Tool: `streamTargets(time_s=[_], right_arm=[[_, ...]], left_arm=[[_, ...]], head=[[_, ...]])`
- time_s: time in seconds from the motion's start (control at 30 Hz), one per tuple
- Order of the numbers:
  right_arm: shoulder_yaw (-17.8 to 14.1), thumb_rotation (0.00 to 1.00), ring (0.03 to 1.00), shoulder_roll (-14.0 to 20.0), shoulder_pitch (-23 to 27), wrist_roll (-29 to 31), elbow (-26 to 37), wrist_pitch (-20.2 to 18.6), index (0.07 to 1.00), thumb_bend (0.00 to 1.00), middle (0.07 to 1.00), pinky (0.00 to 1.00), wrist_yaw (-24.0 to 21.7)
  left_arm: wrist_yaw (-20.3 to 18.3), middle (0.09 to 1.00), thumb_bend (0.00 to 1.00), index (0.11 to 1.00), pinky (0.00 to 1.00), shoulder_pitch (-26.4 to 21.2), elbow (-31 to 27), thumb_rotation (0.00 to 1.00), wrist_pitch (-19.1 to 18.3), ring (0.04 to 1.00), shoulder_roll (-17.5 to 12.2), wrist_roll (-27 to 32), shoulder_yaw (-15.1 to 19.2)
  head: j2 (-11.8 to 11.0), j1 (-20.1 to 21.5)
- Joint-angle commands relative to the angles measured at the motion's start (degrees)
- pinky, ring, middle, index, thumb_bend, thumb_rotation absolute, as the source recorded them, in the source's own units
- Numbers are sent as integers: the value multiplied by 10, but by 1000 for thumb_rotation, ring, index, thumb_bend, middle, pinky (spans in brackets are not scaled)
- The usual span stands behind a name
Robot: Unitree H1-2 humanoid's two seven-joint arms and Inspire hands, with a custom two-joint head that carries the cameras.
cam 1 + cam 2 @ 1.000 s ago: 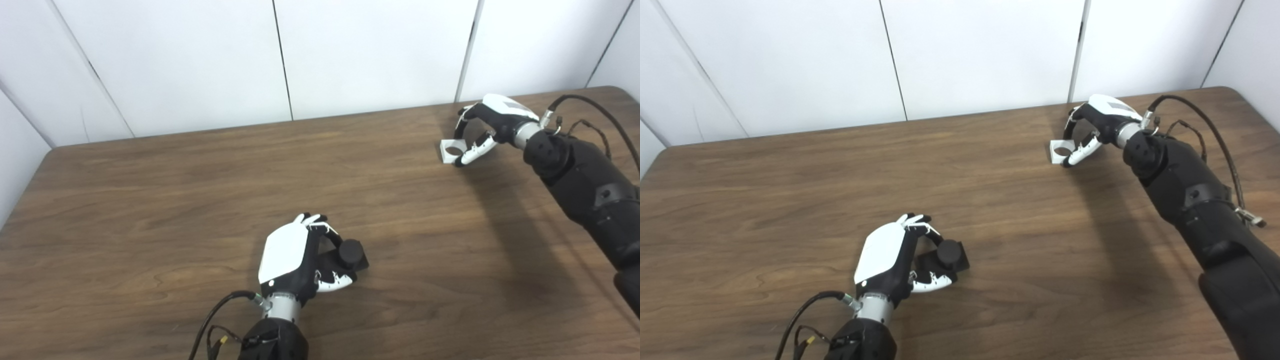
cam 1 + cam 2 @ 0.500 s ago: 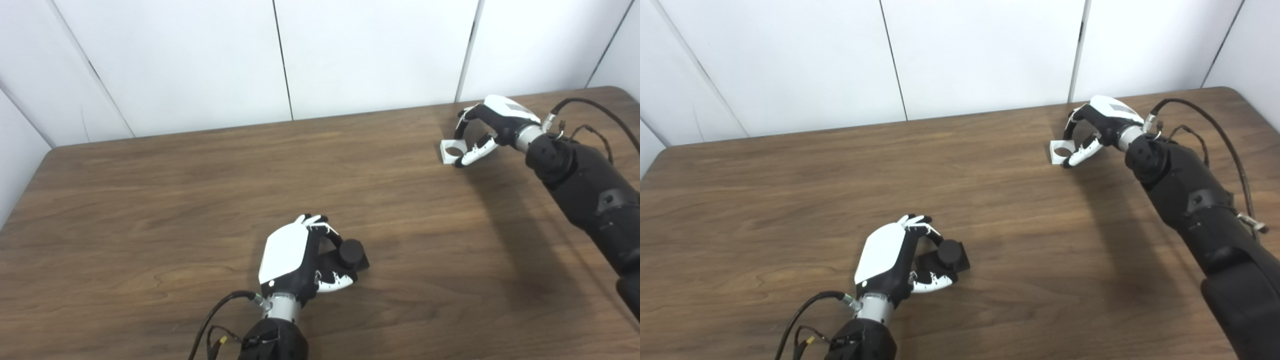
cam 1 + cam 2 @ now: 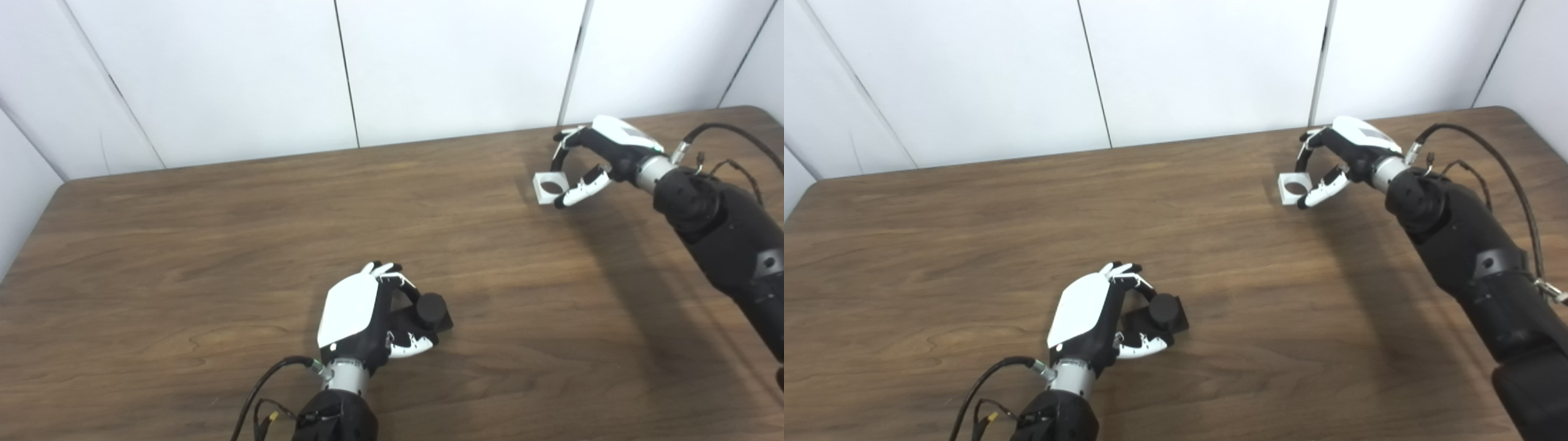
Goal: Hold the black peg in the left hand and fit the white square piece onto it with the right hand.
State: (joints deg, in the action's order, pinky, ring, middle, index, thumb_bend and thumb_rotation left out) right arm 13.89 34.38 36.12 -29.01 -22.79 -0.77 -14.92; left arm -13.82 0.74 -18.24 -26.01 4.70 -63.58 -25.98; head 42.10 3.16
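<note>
Black peg (image 3: 430, 308): a short, matte cylinder standing upright on a flat, dark square base. It sits near the front middle of the table (image 3: 184, 245), whose surface is dark brown wood-grain laminate with a rounded edge. The left hand (image 3: 367, 315) grips the base: the black-tipped fingers (image 3: 392, 278) curl over the far side and the thumb presses the near side. The back of this hand carries a smooth white shell over a black frame, and a metal wrist ring joins it to the black arm with a loose cable.

White square piece (image 3: 1293, 187): a small, blocky part with a round hole through its centre and flat, plain faces. It is located at the far right of the table, well apart from the peg. The right hand (image 3: 1338, 162) pinches it between the fingertips on its far edge and the thumb on its near edge. Whether the piece touches the table or is raised just above it cannot be determined.

Behind the table stand plain white wall panels (image 3: 453, 67) separated by dark seams.
</note>
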Motion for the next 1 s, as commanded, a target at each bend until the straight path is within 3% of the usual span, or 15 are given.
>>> streamTargets(time_s=[0.0,0.2,0.47,0.67,0.97], right_arm=[[-14,137,966,18,10,10,38,14,489,524,884,913,-2],[-24,137,970,20,-19,16,139,-11,489,524,885,932,-31],[-22,138,971,19,-42,6,262,-46,489,525,888,885,-82],[-22,137,970,8,-54,17,326,-47,488,525,883,859,-104],[-10,140,987,-7,-70,37,427,-84,488,525,885,847,-170]], left_arm=[[-17,871,502,489,824,3,16,75,-3,946,2,8,-5],[-20,871,501,490,831,0,19,76,-3,950,1,6,-6],[-19,870,500,489,833,-4,25,75,-2,952,-1,10,-5],[-18,867,501,489,814,-9,30,75,-3,951,0,6,-6],[-15,870,501,488,819,-11,34,74,-3,955,2,9,-5]], head=[[0,0],[-1,3],[-2,5],[-3,4],[-1,2]])
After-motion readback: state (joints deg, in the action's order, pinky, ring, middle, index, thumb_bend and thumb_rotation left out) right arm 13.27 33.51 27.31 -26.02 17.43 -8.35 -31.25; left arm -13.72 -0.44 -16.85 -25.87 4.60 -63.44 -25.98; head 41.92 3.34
